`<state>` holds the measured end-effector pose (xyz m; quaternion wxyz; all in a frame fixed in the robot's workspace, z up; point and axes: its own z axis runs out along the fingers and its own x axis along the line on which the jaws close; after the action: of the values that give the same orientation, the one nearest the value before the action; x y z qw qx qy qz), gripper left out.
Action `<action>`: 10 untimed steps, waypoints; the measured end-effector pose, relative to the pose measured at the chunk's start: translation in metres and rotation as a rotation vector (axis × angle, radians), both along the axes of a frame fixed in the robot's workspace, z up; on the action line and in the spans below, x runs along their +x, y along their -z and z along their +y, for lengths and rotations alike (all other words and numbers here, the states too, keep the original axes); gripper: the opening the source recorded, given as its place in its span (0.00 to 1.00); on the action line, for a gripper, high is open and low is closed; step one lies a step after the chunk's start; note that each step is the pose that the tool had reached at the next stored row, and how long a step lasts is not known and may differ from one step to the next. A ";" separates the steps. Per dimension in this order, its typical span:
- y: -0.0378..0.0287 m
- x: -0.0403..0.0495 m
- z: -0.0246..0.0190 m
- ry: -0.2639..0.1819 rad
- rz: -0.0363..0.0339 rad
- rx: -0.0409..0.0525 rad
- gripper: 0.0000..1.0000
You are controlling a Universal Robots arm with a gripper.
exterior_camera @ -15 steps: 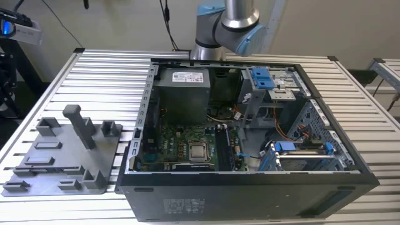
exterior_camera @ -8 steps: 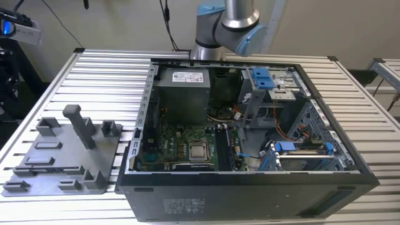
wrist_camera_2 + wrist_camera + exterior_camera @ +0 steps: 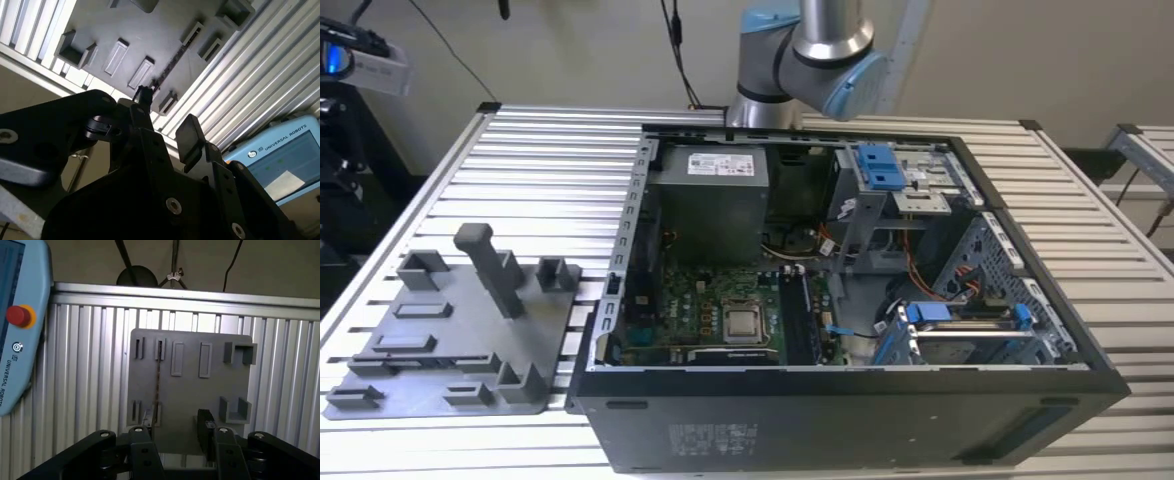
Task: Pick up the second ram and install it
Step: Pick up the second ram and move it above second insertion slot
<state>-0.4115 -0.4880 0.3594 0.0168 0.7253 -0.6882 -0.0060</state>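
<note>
**Operator:** Where's the second ram?

**Spotter:** Your second ram (image 3: 156,385) is in the grey tray (image 3: 190,395). It stands on edge, a thin dark strip running between two pairs of slotted holders. It has not been lifted. The second wrist view agrees: the second ram (image 3: 170,64) lies along the tray (image 3: 165,25).

**Operator:** And the claw?

**Spotter:** Your claw (image 3: 175,420) hangs above the tray, fingers partly open with nothing between them. One fingertip (image 3: 142,440) lines up with the near end of the strip; I can't tell whether it touches. The other sits over bare tray, near a U-shaped block (image 3: 235,410). In the second wrist view the claw (image 3: 165,107) looks the same: jaws apart, one tip at the strip's end.

**Operator:** How does the wider scene look?

**Spotter:** In the exterior view, your tray (image 3: 554,330) lies flat on the slatted counter (image 3: 547,170). It is just beside the open computer case (image 3: 854,410), at about 9 o'clock from it. The arm (image 3: 807,50) rises at roughly the case's 12 o'clock. Inside the case, a square silver CPU (image 3: 744,322) sits on the green board.

**Operator:** Anything else near the tray?

**Spotter:** A pale blue teach pendant (image 3: 15,355) with a red button (image 3: 19,315) is off to one side of the tray. I can't tell what it rests on.
</note>
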 end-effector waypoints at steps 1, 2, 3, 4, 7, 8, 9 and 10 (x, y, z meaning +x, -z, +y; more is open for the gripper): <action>0.0001 0.0000 -0.0001 0.000 0.0000 0.0007 0.48; 0.0001 0.0000 -0.0001 0.000 0.0000 0.0011 0.48; 0.0001 0.0000 -0.0001 0.000 0.0001 0.0014 0.48; 0.0002 0.0000 -0.0001 0.000 -0.0001 0.0017 0.48; 0.0022 0.0001 -0.0002 0.000 0.0002 -0.0004 0.48; 0.0029 0.0000 -0.0001 0.000 0.0001 -0.0011 0.48; 0.0036 0.0000 -0.0001 0.000 0.0002 -0.0015 0.48; 0.0043 0.0000 -0.0001 0.000 0.0002 -0.0019 0.48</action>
<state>-0.4115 -0.4882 0.3551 0.0176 0.7254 -0.6881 -0.0054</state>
